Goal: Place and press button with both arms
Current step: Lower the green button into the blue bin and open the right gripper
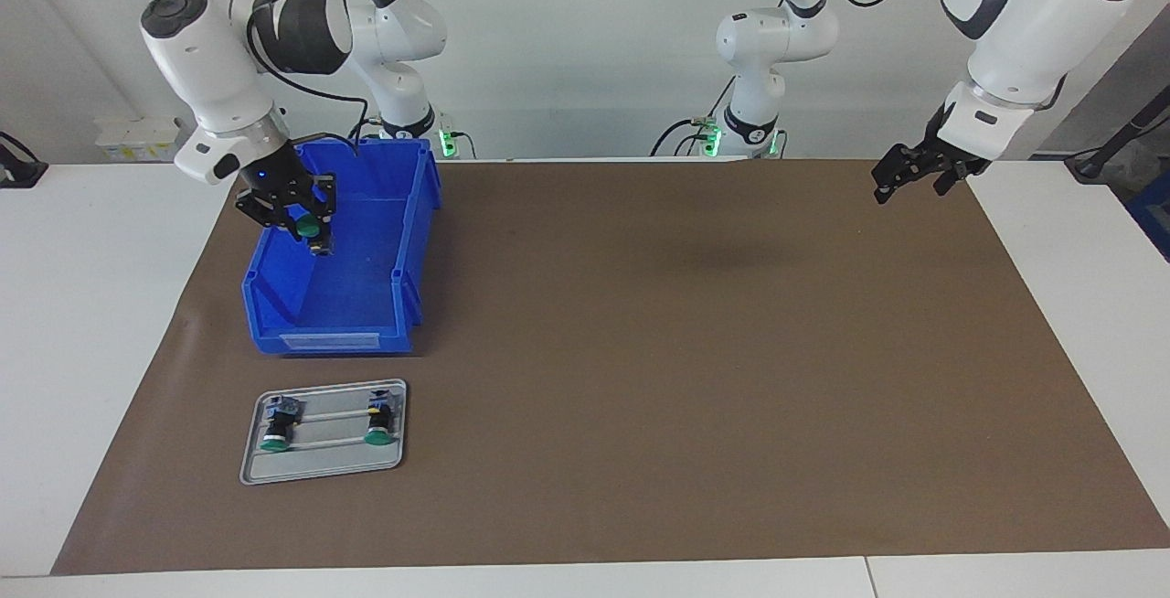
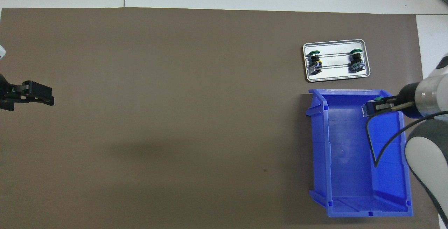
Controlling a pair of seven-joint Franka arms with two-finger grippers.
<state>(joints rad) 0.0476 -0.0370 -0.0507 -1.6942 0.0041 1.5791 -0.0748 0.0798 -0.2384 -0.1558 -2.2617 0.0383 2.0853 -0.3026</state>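
Observation:
My right gripper [image 1: 311,238] hangs over the blue bin [image 1: 334,338], shut on a small button [image 1: 307,228] with a green cap and a bluish base. The overhead view shows this held button [image 2: 370,108] in the right gripper [image 2: 376,105], over the part of the bin [image 2: 350,152] farther from the robots. My left gripper [image 1: 907,181] waits open and holds nothing, raised over the mat's edge at the left arm's end of the table; in the overhead view the left gripper [image 2: 41,96] shows side-on.
A grey metal tray [image 1: 324,472] lies on the brown mat [image 1: 686,351], farther from the robots than the bin. Two more green-capped buttons [image 1: 276,429] [image 1: 379,422] lie on their sides on it. From overhead the tray [image 2: 336,78] shows them too.

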